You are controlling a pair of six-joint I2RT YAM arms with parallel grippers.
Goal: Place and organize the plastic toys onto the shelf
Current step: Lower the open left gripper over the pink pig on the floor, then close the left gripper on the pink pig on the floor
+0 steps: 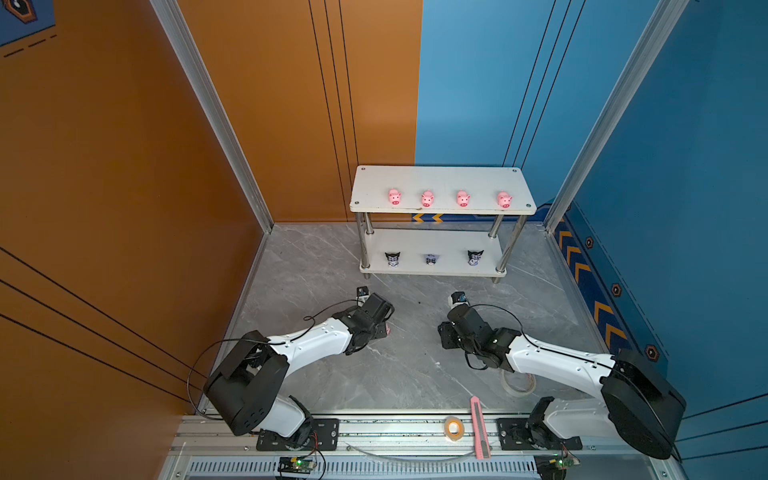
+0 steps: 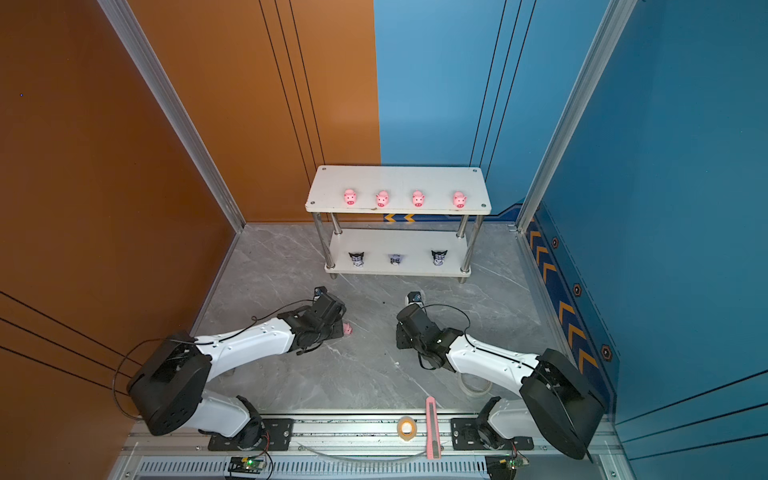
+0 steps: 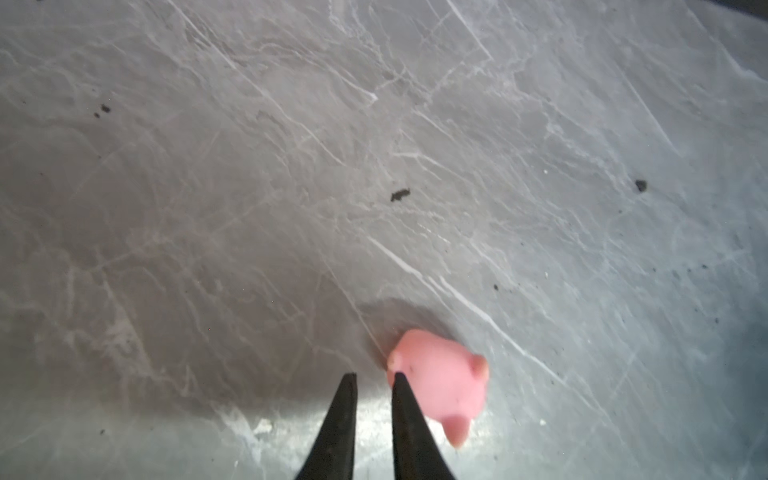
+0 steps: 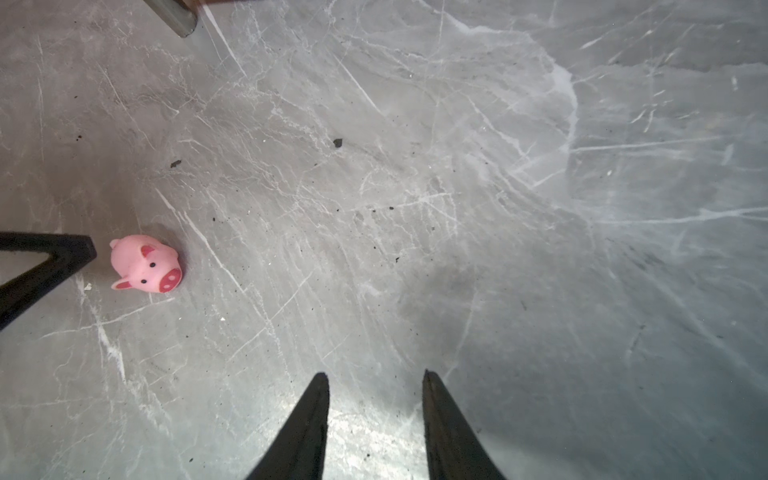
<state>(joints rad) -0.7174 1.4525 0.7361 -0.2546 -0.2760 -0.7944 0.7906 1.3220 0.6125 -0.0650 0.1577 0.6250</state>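
The shelf [image 1: 440, 178] stands at the back, with several pink pigs [image 1: 394, 196] in a row on its top board. Three black-eared figurines [image 1: 431, 259] stand on its lower board [image 1: 415, 243]. One more pink pig [image 2: 347, 329] lies on its side on the grey floor. In the left wrist view this pig [image 3: 440, 386] lies just outside one finger of my left gripper [image 3: 374, 376], which is nearly shut with nothing between its jaws. The right wrist view shows the pig [image 4: 145, 266] off to the side of my right gripper [image 4: 376, 374], which is open and empty.
A pink utility knife [image 1: 478, 428] and a small tape roll [image 1: 454, 427] lie on the front rail. A clear tape roll [image 1: 517, 384] sits partly under the right arm. Orange and blue walls close in the floor. A chrome shelf leg [image 4: 174, 14] shows in the right wrist view.
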